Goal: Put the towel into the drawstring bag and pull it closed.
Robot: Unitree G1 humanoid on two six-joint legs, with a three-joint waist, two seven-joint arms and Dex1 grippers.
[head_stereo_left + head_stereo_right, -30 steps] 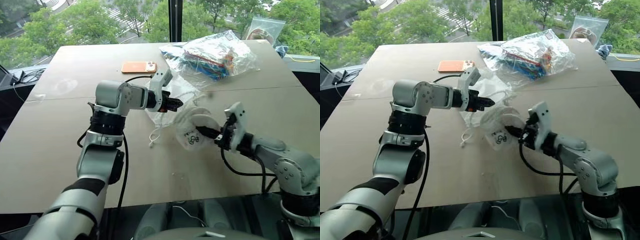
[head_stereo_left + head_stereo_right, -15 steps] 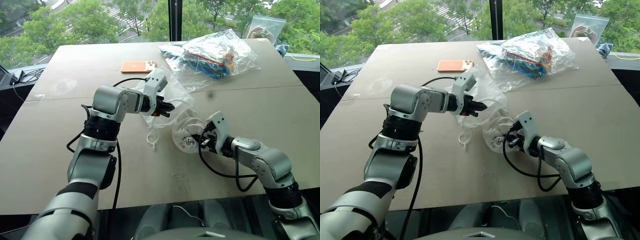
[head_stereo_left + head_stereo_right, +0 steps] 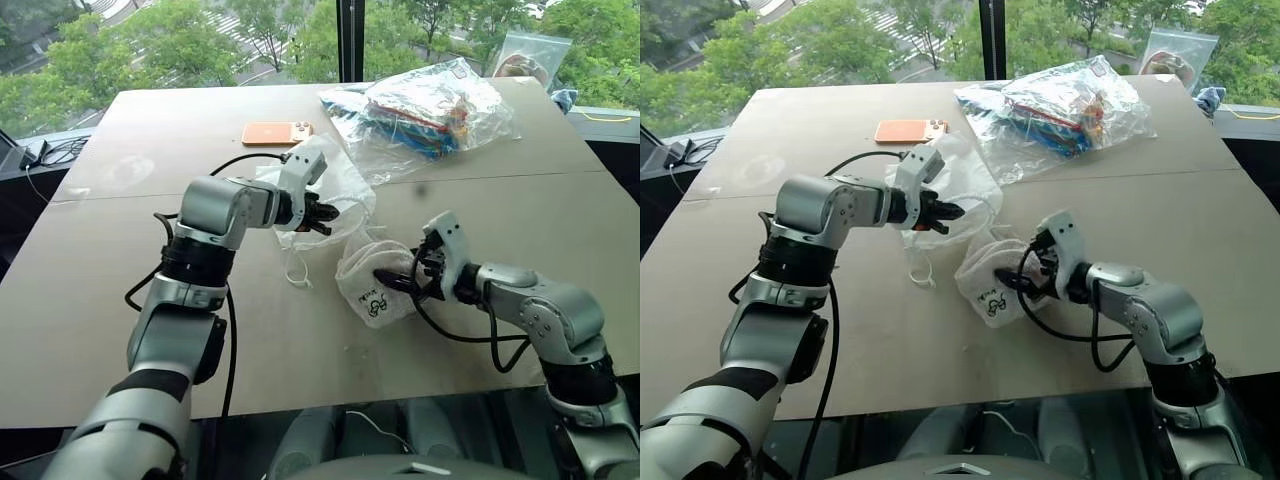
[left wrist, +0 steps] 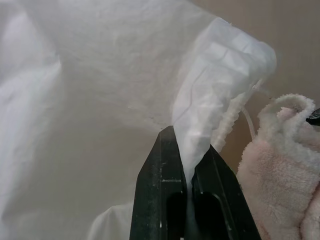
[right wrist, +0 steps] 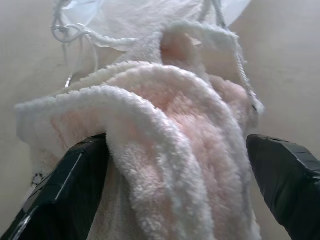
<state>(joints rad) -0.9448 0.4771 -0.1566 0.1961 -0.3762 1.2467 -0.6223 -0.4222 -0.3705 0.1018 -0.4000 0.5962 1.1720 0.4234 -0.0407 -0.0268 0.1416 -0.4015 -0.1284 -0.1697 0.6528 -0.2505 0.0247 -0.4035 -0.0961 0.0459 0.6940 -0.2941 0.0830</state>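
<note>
The thin translucent white drawstring bag (image 3: 338, 180) is lifted at the table's middle, and its cords (image 3: 297, 272) hang down to the tabletop. My left gripper (image 3: 328, 216) is shut on a fold of the bag's fabric (image 4: 200, 135). Just to the right, the small white towel (image 3: 368, 290) with black marks lies bunched on the table, close to the bag's lower edge. My right gripper (image 5: 175, 145) is open. Its fingers (image 5: 65, 195) stand wide on either side of the towel (image 5: 165, 130), one of them clear of the cloth.
An orange phone (image 3: 277, 133) lies behind the bag. A large clear plastic bag of colourful items (image 3: 430, 105) sits at the back right, with another clear bag (image 3: 530, 55) at the table's far corner. Cables (image 3: 50, 152) lie off the table's left edge.
My right gripper has opened and let go of the towel, which now rests lower on the table. My left gripper has drawn the bag a little to the left.
</note>
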